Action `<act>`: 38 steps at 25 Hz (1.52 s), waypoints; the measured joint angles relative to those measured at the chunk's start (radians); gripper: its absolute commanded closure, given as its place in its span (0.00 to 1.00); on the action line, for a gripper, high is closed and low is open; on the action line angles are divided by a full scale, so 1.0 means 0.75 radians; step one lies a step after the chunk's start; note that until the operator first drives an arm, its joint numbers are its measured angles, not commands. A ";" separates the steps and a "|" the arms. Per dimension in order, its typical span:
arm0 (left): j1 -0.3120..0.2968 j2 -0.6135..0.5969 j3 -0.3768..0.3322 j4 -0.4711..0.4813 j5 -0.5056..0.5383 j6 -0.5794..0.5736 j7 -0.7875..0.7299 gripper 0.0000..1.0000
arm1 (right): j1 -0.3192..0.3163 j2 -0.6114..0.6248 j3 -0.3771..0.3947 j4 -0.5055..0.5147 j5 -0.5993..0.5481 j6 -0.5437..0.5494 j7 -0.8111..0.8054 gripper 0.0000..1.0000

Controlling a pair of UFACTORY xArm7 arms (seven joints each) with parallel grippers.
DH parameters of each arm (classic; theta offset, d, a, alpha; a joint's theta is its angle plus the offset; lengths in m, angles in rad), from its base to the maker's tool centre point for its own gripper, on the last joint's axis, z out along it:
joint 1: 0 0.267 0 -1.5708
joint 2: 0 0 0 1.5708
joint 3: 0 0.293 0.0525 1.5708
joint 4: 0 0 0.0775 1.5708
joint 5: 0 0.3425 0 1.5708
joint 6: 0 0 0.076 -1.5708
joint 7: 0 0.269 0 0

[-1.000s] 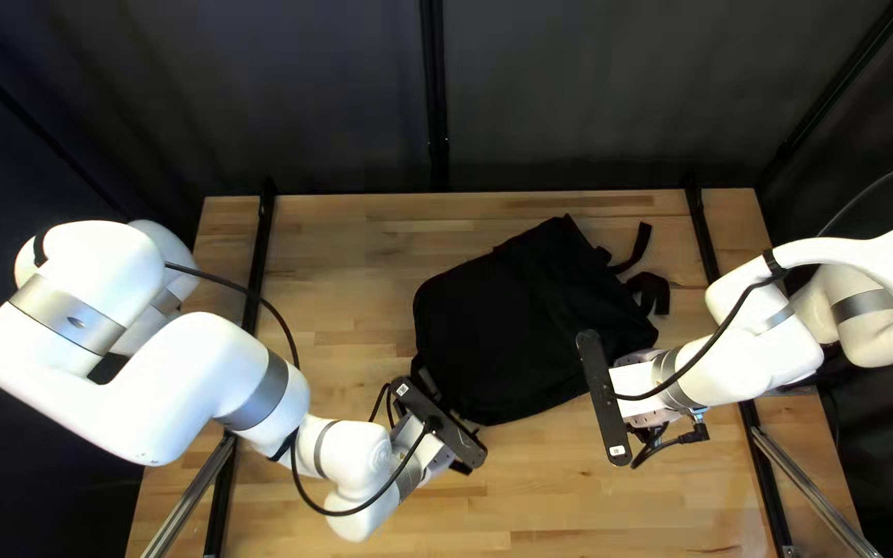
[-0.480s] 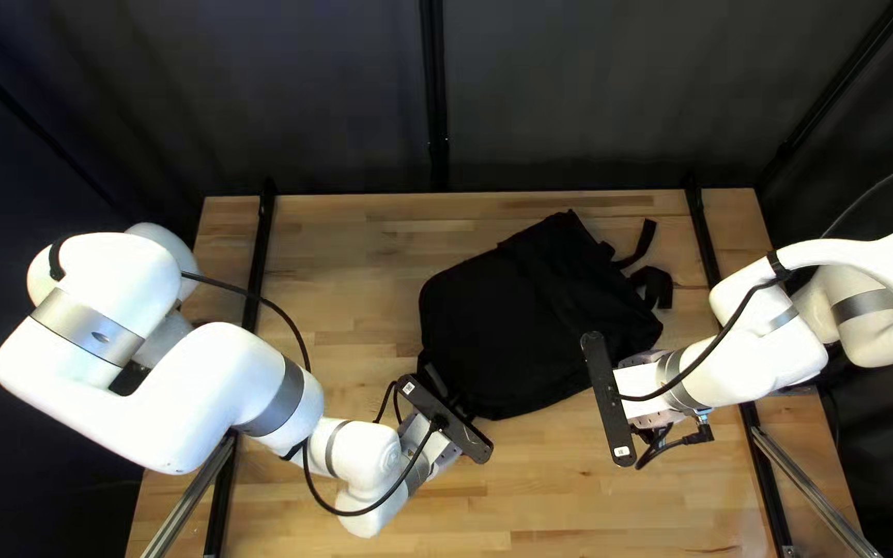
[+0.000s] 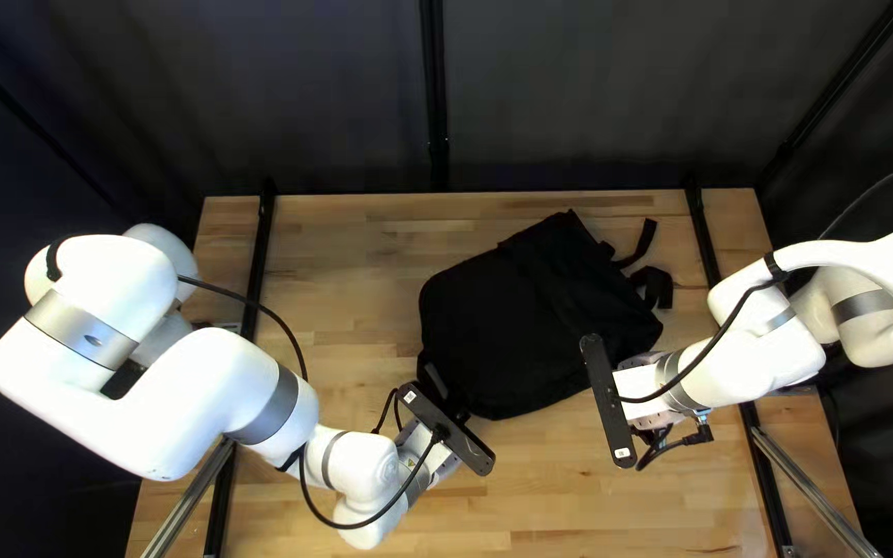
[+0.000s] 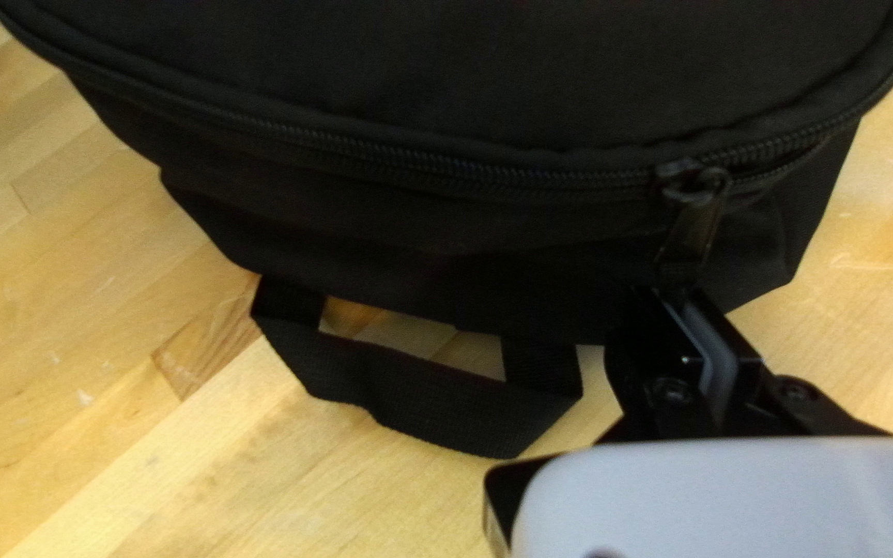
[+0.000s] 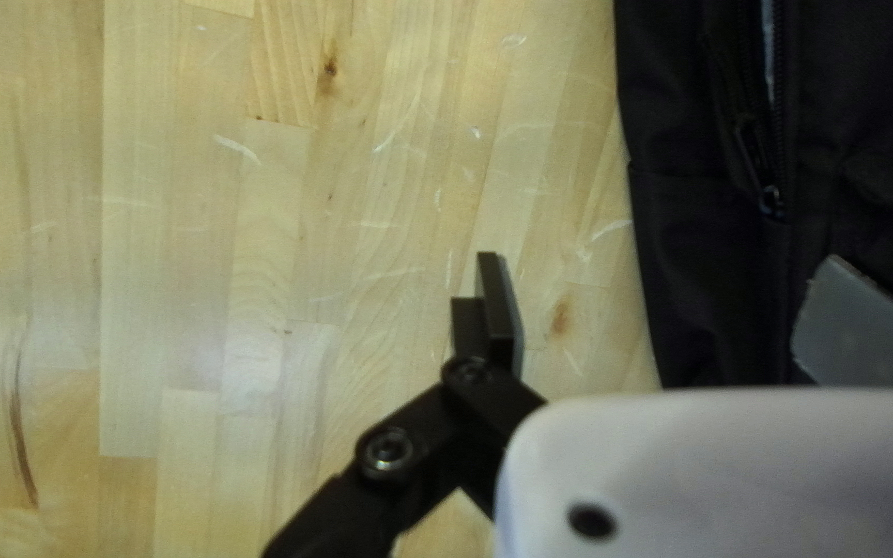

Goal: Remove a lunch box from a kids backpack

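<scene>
The black backpack point(image 3: 529, 320) lies on the table, my left gripper point(image 3: 447, 428) at its near-left corner and my right gripper point(image 3: 608, 401) by its right side. In the left wrist view my left gripper point(image 4: 686, 298) is shut on the end of the zipper pull point(image 4: 690, 236), with the carry handle point(image 4: 416, 398) beside it. My right gripper point(image 5: 664, 315) stands open, one finger over bare wood, the other over the backpack point(image 5: 695, 227). A side zipper point(image 5: 769, 124) there has a thin pale strip showing in it. No lunch box is visible.
Loose black straps point(image 3: 651, 287) extend from the backpack's far right end. The wooden table point(image 3: 353, 248) has dark rails point(image 3: 260, 248) along both sides, with a dark curtain point(image 3: 571, 93) behind.
The backpack has shifted slightly right, and my left gripper moved right along with it. Within the last half second the left arm's upper links drew back slightly. My right arm has barely moved.
</scene>
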 measured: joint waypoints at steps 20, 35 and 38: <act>0.046 -0.099 -0.005 -0.018 -0.094 -0.068 0.070 1.00 | -0.063 0.097 -0.004 0.043 -0.123 -0.101 -0.032 0.00; 0.103 -0.118 -0.011 0.000 -0.199 -0.137 0.161 1.00 | -0.066 0.145 0.065 0.068 -0.198 -0.077 0.106 0.00; 0.100 -0.117 -0.014 0.002 -0.204 -0.132 0.157 1.00 | -0.098 0.201 0.151 0.098 -0.438 -0.084 0.306 0.00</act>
